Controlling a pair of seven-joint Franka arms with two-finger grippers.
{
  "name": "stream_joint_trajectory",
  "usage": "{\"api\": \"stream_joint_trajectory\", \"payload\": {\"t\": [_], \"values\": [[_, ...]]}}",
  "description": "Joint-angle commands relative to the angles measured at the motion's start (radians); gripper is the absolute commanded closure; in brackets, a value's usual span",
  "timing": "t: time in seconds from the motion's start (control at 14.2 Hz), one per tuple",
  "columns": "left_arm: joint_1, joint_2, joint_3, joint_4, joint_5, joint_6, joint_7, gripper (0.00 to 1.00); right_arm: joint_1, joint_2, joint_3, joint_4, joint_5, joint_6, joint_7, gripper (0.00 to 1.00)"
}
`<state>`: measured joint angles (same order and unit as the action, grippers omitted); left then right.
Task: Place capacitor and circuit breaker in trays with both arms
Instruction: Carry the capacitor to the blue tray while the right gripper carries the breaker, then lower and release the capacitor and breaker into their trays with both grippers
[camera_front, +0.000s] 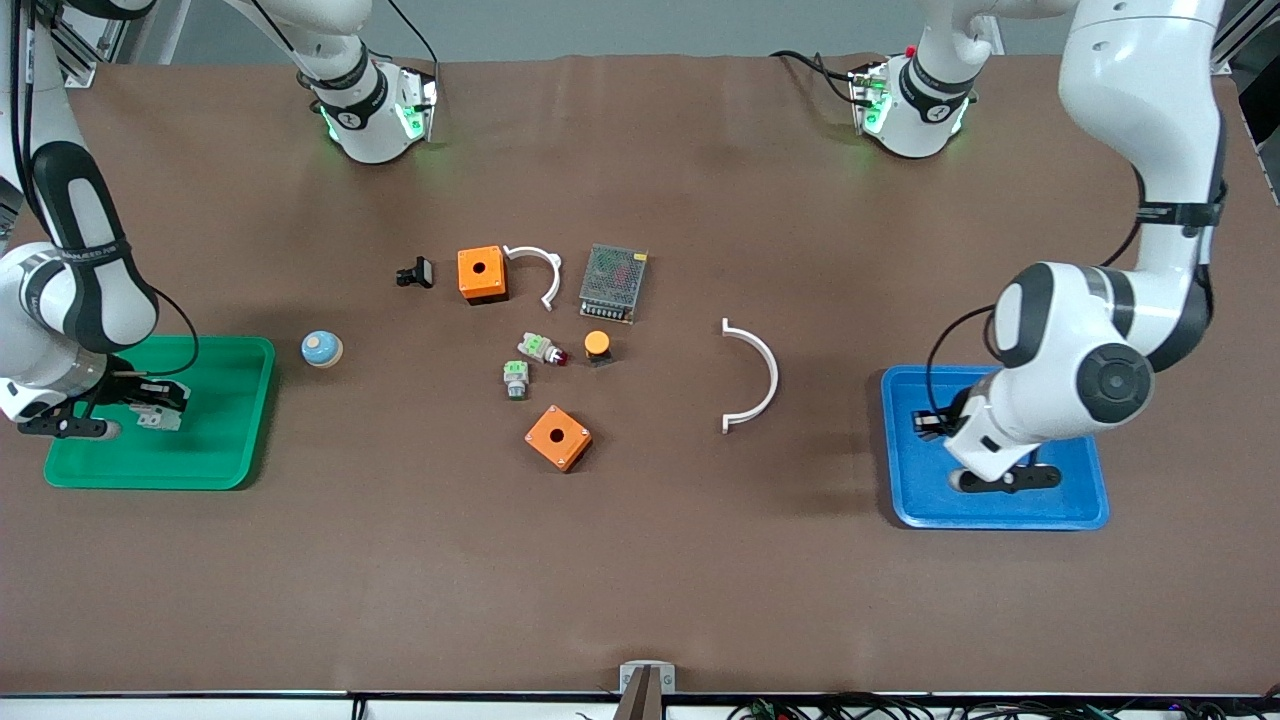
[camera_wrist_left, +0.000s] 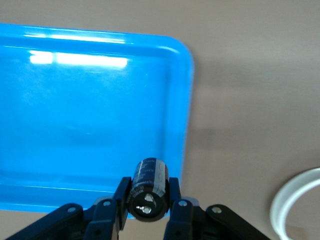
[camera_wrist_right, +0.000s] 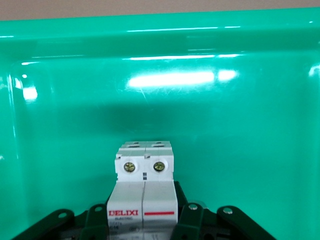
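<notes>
From across the table, the left arm's white wrist covered part of the left gripper (camera_front: 935, 422) and the capacitor (camera_wrist_left: 148, 190), along with part of the blue tray (camera_front: 1080, 510). The circuit breaker (camera_front: 160, 418) looked like a pale smudge there, too small to read. In the right wrist view its lower body (camera_wrist_right: 144, 192) ran off the edge. A white curved piece (camera_wrist_left: 295, 205) was cropped too.

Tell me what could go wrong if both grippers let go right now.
The left gripper holds the capacitor right at the blue tray's rim; being round, it might roll or land outside. The right gripper holds the circuit breaker over the green tray; whether it touches down is unclear, so it might tip.
</notes>
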<state>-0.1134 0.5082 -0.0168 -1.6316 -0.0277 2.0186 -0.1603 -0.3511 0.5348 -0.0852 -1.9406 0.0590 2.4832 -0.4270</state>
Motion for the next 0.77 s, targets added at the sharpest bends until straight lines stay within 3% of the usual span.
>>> {"api": "stream_joint_trajectory", "payload": {"t": [0.0, 0.7], "values": [[0.032, 0.013, -0.005, -0.008, 0.038, 0.021, 0.03, 0.99, -0.008, -0.01, 0.005, -0.011, -0.011, 0.025, -0.027, 1.0], [0.086, 0.113, -0.005, -0.008, 0.129, 0.161, 0.033, 0.99, -0.02, 0.028, 0.004, -0.004, -0.013, 0.054, -0.026, 0.97]]}}
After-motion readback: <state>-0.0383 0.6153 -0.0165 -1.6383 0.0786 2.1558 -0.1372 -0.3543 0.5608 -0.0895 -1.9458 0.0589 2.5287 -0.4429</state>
